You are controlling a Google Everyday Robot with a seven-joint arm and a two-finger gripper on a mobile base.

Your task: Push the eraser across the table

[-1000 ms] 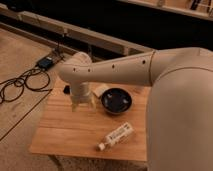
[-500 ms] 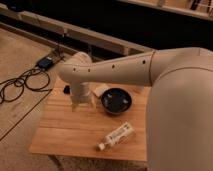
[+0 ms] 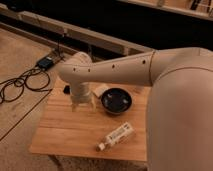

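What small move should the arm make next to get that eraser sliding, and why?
Probably ease the tool sideways toward the eraser, away from the bowl. The tool sits well above the table between those two, and contact with the eraser isn't visible.

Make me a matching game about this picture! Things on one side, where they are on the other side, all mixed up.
1 bowl
2 bottle
3 tool
4 black box

A on the floor, left of the table
B lying on its side near the table's front edge
C up above the tabletop, left of the bowl
D round and dark, mid-table

Pairs: 1-D, 2-B, 3-C, 4-A
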